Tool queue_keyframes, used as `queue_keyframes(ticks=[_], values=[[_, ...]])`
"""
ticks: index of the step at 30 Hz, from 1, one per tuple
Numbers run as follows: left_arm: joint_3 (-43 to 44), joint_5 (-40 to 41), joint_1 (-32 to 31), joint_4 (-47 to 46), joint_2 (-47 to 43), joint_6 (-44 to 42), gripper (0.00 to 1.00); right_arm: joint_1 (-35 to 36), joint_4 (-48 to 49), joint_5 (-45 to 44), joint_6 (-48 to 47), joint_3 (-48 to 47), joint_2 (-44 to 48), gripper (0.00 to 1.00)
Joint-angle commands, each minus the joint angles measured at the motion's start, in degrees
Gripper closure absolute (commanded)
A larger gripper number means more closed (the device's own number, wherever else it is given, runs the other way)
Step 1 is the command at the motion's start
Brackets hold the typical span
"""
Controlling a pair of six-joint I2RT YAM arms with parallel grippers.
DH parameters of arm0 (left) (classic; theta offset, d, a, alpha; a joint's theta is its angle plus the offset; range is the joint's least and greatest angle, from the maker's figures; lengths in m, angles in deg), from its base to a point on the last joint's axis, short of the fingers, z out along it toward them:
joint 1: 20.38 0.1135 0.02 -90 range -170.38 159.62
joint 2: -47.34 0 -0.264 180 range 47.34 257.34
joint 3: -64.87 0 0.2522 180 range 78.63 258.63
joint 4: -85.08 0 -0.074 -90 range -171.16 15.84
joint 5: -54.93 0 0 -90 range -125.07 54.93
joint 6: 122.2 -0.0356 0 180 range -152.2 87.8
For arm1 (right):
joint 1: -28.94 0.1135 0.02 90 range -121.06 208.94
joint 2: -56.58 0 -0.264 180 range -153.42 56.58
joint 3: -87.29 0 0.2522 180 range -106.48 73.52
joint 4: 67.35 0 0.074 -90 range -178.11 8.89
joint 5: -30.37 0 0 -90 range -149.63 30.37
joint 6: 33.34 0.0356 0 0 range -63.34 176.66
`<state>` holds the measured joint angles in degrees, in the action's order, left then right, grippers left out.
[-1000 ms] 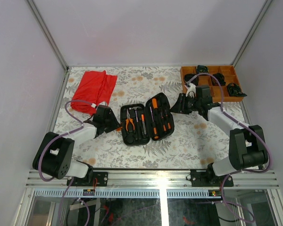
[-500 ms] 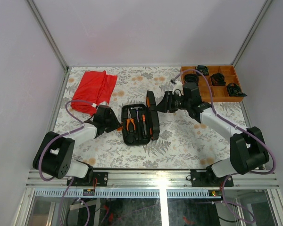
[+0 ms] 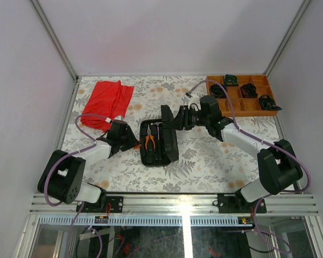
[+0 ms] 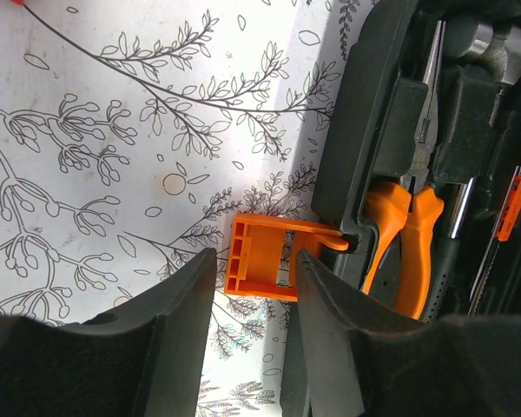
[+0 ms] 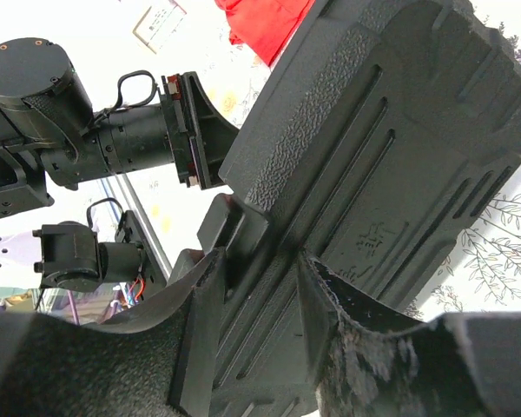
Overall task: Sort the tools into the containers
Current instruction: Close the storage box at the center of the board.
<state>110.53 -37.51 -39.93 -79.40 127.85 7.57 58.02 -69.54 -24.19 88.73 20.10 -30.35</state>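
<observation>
Floral-patterned tabletop carries the black tool case near its centre, lid raised about upright. At 9 o'clock of it, the left hand stands part-open around the orange latch, not gripping. Pliers sit slotted. At 2 o'clock, the right hand straddles the lid's ribbed edge, grip unclear. Rigid, light plastic: push the rim.

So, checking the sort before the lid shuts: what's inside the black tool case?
Inside the tool case: orange-handled pliers, a hammer and a slim metal tool with an orange part. The raised lid hides the rest.
</observation>
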Motion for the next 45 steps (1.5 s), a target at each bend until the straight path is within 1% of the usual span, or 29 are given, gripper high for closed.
queue_keyframes(ticks=[1, 9, 13, 17, 22, 27, 30, 32, 33, 34, 36, 38, 39, 45], values=[[-2.34, -3.45, -1.44, 2.3, 1.9, 0.39, 0.58, 1.49, -4.06, 0.27, -0.26, 0.17, -2.21, 0.56], [-2.72, -3.69, -1.39, 1.84, 1.85, 0.57, 0.58, 3.47, 1.52, 3.18, 2.94, 0.55, -4.74, 0.56], [-2.89, -3.62, -1.38, 2.08, 1.48, 0.57, 0.58, 3.84, 4.28, 3.62, 4.15, 1.29, -4.59, 0.55], [-3.28, -3.55, -1.46, 2.32, 0.43, 0.57, 0.57, 3.78, 4.79, -0.37, 3.34, 2.32, -1.02, 0.53], [-3.83, -3.45, -1.37, 2.52, -0.73, 0.75, 0.56, 3.8, 3.81, -4.7, 1.2, 3.33, 3.37, 0.47], [-4.08, -3.36, -1.41, 2.83, -1.1, 1.05, 0.56, 3.82, 2.56, -6.84, 0.31, 4.12, 4.49, 0.43], [-4.78, -2.92, -1.42, 3.39, -2.6, 1.99, 0.56, 3.88, 0.34, -10.12, -1.15, 4.4, 4.46, 0.38], [-5.67, -2.97, -1.45, 3.24, -4.12, 2.89, 0.56, 3.88, -0.8, -11.73, -1.86, 4.43, 4.11, 0.31], [-6.08, -2.92, -1.4, 3.17, -4.97, 3.2, 0.55, 3.88, -1.12, -12.37, -2.06, 4.4, 3.78, 0.25], [-6.34, -2.7, -1.39, 3.29, -5.75, 3.43, 0.55, 3.88, -1.26, -12.87, -2.21, 4.39, 3.09, 0.17], [-6.58, -2.63, -1.45, 3.72, -7.11, 3.64, 0.53, 4.1, -1.4, -13.23, -2.51, 4.01, 1.78, 0.08], [-6.67, -2.66, -1.44, 4.15, -8.22, 3.65, 0.52, 4.94, -1.69, -13.64, -2.99, 3.22, 0.41, 0.02], [-6.66, -2.61, -1.43, 4.43, -8.86, 3.65, 0.52, 5.53, -1.92, -13.83, -3.25, 2.65, -0.26, 0.0], [-6.88, -0.77, -1.4, 6.41, -12.93, 4.19, 0.49, 8.7, -1.29, -14.1, -2.93, -0.04, -4.97, 0.01]])
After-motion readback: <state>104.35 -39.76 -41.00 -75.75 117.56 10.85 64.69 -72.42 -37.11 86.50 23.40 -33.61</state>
